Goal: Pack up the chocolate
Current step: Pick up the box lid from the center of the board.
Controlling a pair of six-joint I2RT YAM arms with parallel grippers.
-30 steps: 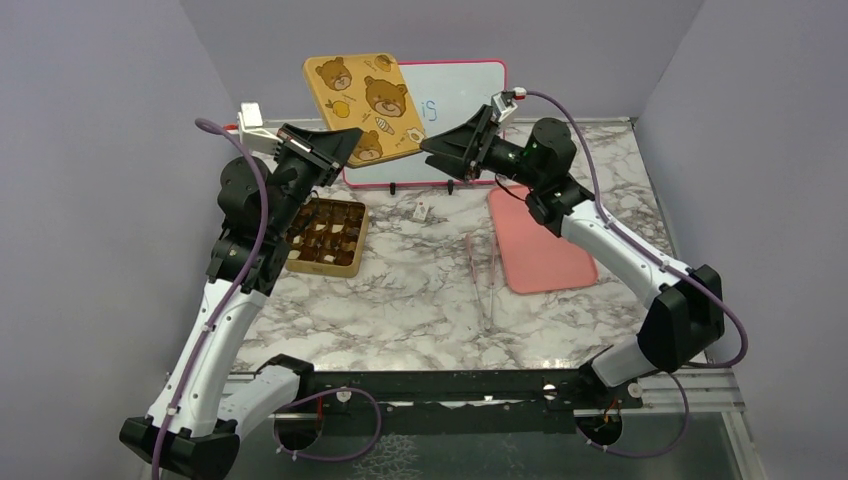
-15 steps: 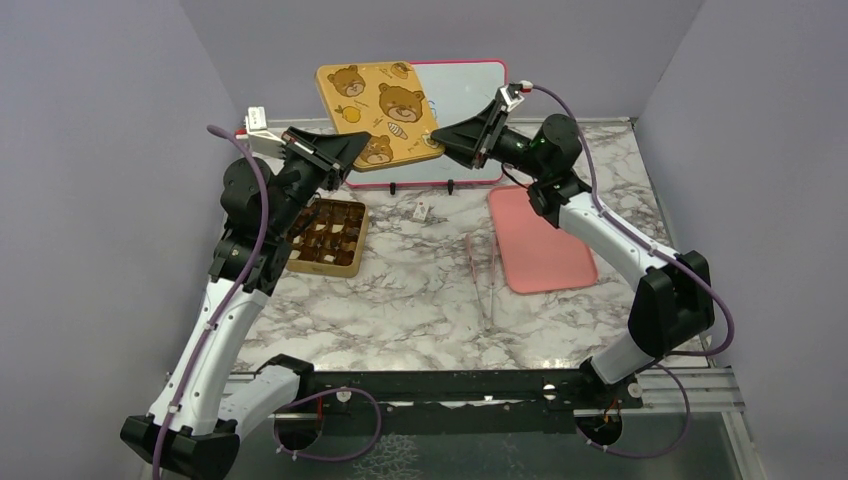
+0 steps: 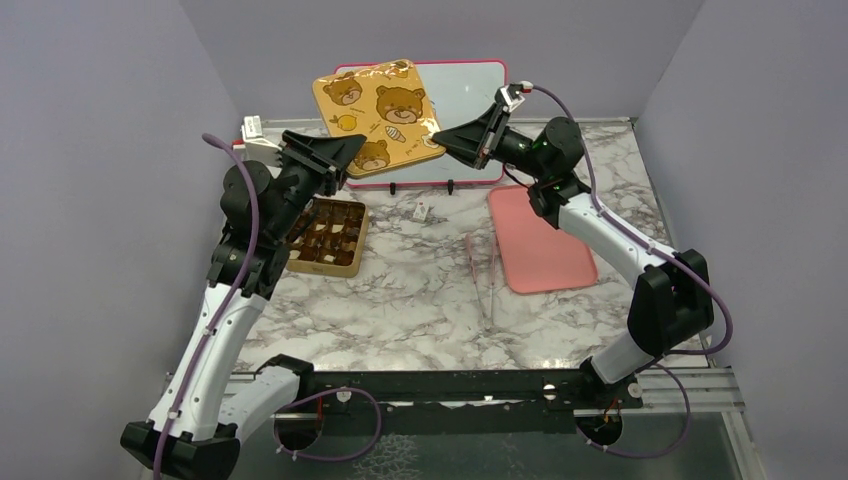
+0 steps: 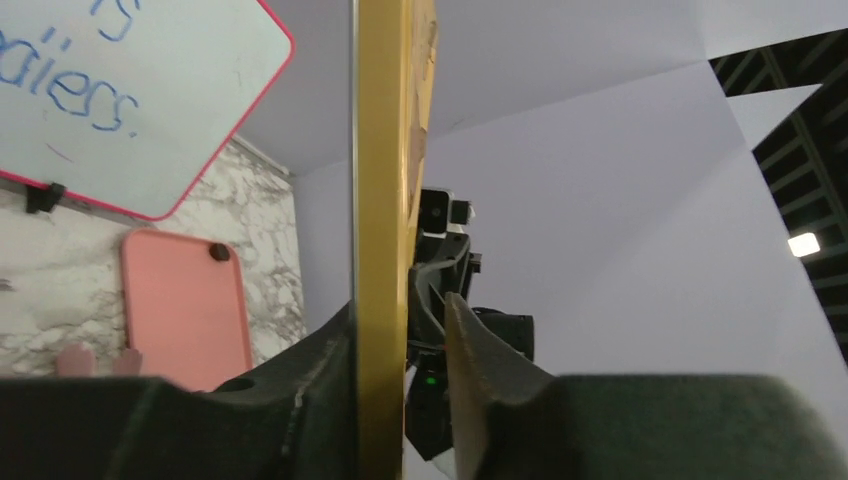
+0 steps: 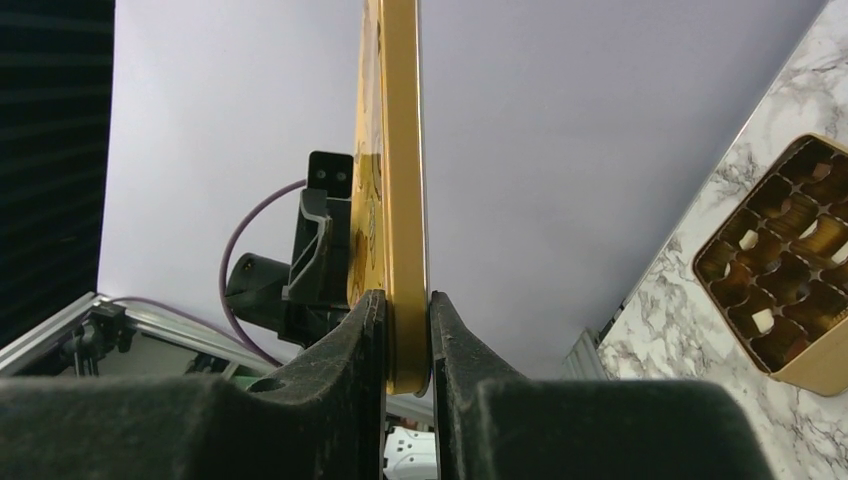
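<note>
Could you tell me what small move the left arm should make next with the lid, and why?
Probably open the left gripper a little wider and draw it back off the bear lid. The right gripper is clamped on its edge, while the left jaws show a gap on one side.

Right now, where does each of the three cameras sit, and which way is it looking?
Top external: above and behind, looking down at the marble table; left arm and right arm show.
Left wrist: behind the left gripper, looking along its fingers and the gold lid toward the right arm.
Right wrist: behind the right gripper, fingers clamping the lid, facing the left arm.
Shared: both wrist views see the lid edge-on.
</note>
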